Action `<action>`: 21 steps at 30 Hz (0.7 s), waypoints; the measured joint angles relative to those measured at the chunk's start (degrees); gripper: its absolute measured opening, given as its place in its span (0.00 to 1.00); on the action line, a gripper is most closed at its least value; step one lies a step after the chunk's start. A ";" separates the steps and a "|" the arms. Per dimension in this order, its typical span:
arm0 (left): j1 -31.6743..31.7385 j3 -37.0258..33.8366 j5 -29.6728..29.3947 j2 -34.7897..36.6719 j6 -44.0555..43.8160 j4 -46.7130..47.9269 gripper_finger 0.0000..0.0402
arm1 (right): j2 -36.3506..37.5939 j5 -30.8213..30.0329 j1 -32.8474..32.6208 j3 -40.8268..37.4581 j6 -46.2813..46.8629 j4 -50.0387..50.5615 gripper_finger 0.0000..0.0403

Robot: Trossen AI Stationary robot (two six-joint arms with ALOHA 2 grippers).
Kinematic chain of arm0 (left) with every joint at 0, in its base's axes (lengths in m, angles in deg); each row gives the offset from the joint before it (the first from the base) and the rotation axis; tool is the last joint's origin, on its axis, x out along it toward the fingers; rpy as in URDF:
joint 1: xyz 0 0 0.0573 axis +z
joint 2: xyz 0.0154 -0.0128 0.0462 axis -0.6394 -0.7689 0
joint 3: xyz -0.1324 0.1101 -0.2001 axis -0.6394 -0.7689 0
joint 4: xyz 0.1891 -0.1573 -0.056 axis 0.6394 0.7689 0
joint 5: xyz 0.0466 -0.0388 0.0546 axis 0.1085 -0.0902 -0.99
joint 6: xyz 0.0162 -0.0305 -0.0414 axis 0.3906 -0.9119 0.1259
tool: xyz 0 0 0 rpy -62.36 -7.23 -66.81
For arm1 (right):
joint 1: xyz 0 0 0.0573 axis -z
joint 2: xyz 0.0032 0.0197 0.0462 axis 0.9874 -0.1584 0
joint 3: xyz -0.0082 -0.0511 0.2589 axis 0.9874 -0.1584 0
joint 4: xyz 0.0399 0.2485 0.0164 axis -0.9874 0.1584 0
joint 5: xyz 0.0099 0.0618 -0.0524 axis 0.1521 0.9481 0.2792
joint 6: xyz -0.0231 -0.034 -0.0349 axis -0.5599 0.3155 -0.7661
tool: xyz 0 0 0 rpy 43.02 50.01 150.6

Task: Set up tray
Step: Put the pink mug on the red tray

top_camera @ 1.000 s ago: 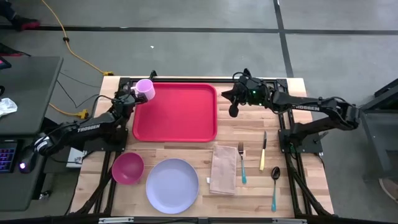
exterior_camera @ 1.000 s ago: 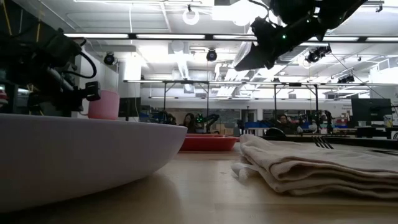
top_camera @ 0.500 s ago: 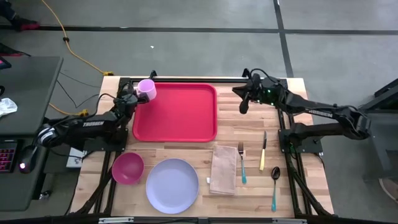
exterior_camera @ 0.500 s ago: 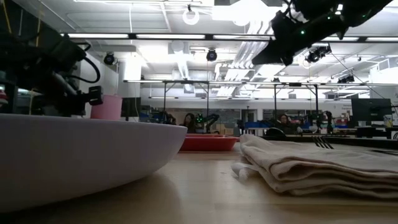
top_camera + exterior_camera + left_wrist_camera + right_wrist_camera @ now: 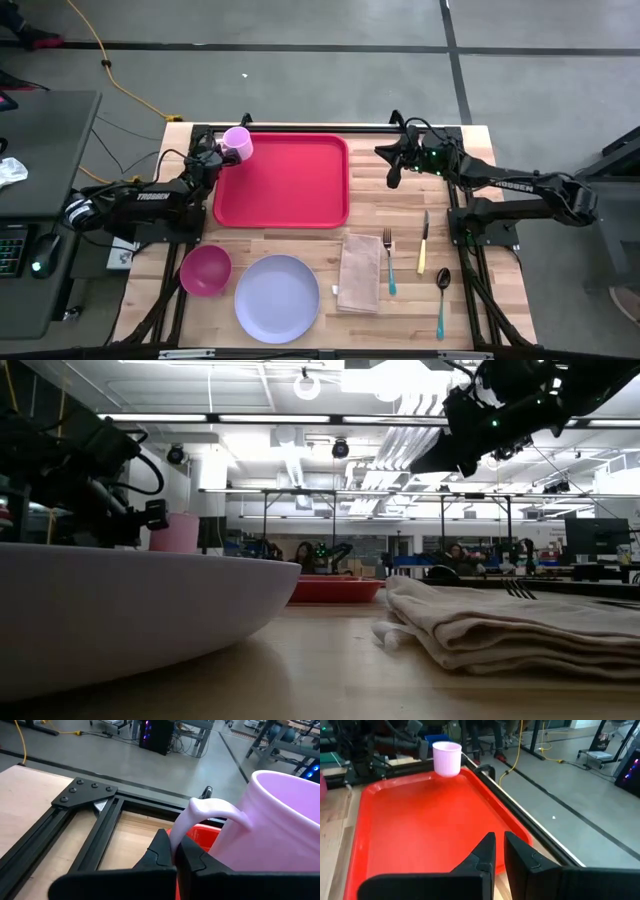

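Right gripper (image 5: 391,176) drifted off tray (image 5: 285,185), clenched, empty. Left gripper (image 5: 216,155) grips mug (image 5: 236,143) handle over tray's far-left corner (not released). You've plate (image 5: 277,298), bowl (image 5: 205,271), napkin (image 5: 359,272), cutlery left.

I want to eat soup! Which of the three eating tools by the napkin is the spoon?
The spoon is the one farthest from the napkin, with a dark round bowl and teal handle. The fork has prongs; the knife has a yellow handle.

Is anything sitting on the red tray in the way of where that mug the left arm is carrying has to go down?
Nothing visible. The tray is bare apart from the mug, which the left gripper holds by its handle at the tray's far left corner. The right gripper hangs beside the tray's right edge, shut and empty.
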 joint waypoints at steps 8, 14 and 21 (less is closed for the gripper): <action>0.01 0.00 -0.04 -0.02 0.02 0.98 0.05 | 5.07 -0.74 2.27 -1.45 0.02 1.75 0.04; 0.02 0.00 -0.58 -1.00 0.00 1.00 0.05 | 9.24 -0.72 3.45 -1.45 0.00 5.06 0.04; 0.02 0.04 -1.71 -4.48 -0.20 -2.88 0.05 | 12.33 -0.79 3.83 -1.43 -0.10 9.21 0.04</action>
